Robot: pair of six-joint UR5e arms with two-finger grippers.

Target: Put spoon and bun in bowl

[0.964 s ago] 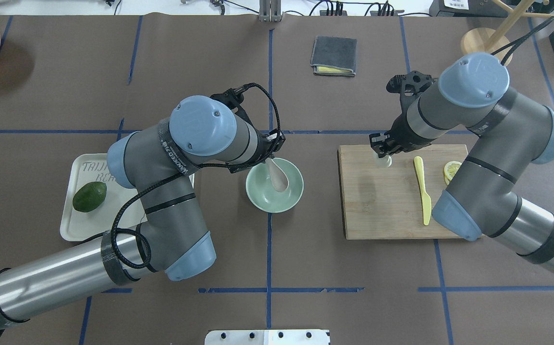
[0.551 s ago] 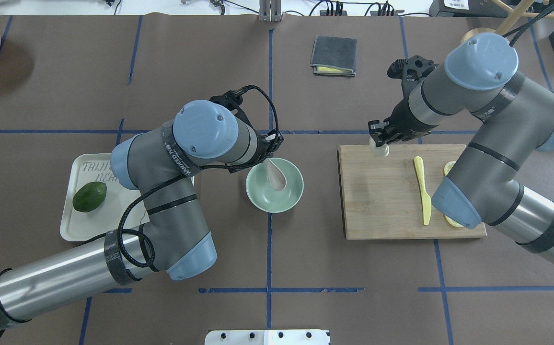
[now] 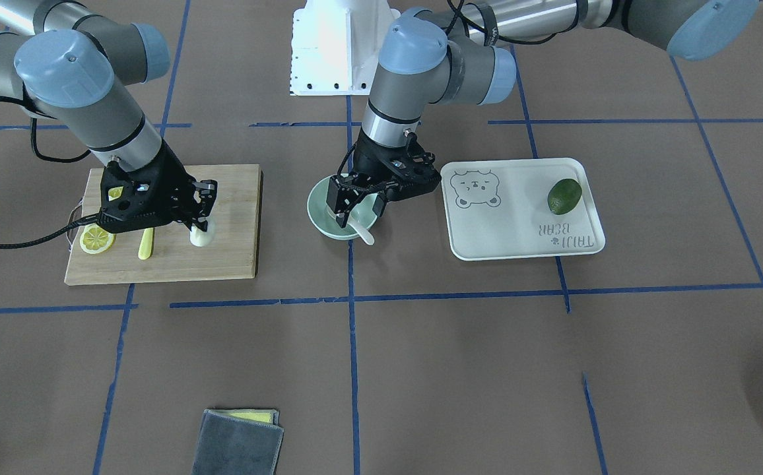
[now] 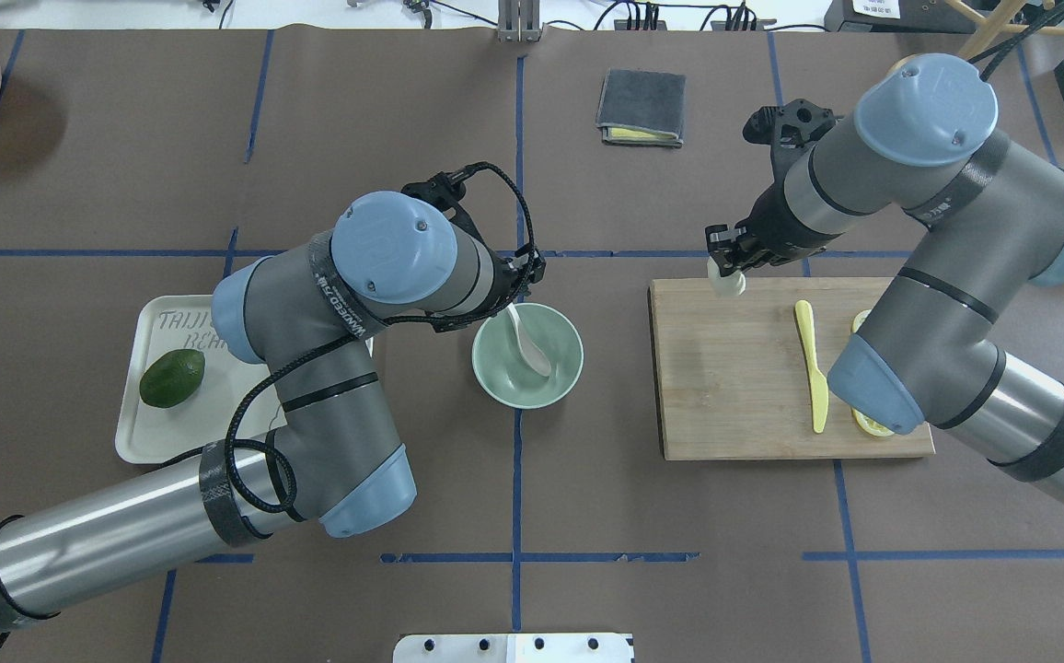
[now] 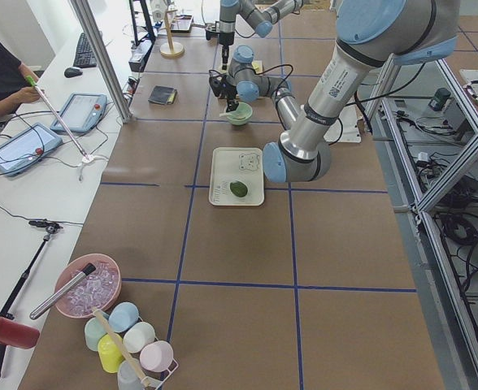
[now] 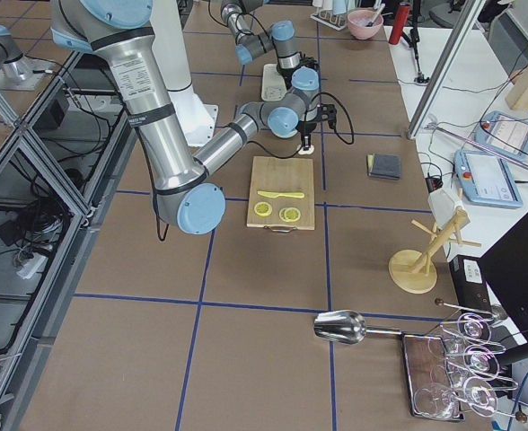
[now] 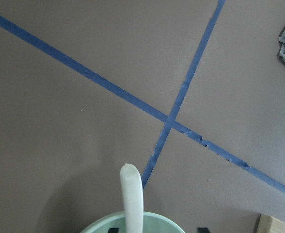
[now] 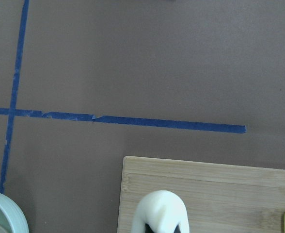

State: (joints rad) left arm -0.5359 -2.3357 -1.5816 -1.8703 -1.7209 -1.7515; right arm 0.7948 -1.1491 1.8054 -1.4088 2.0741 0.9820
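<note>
The off-white spoon (image 4: 532, 345) lies in the mint-green bowl (image 4: 503, 379), its handle leaning on the far-left rim. In the left wrist view the handle (image 7: 132, 194) stands above the bowl's rim (image 7: 96, 227). My left gripper (image 3: 357, 206) hangs just over the bowl, open, its fingers on either side of the spoon and apart from it. My right gripper (image 4: 725, 267) is shut on the white bun (image 4: 728, 283) and holds it over the far left corner of the wooden board (image 4: 734, 387). The bun (image 8: 161, 209) also fills the bottom of the right wrist view.
A yellow plastic knife (image 4: 813, 364) and lemon slices (image 3: 96, 239) lie on the board. A white bear-print tray (image 4: 164, 433) with a green fruit (image 4: 172, 378) sits left of the bowl. A folded grey cloth (image 4: 642, 108) lies at the far side.
My left gripper has let go of the spoon, which has settled lower in the bowl. My right gripper has carried the bun a little toward the board's far left corner.
</note>
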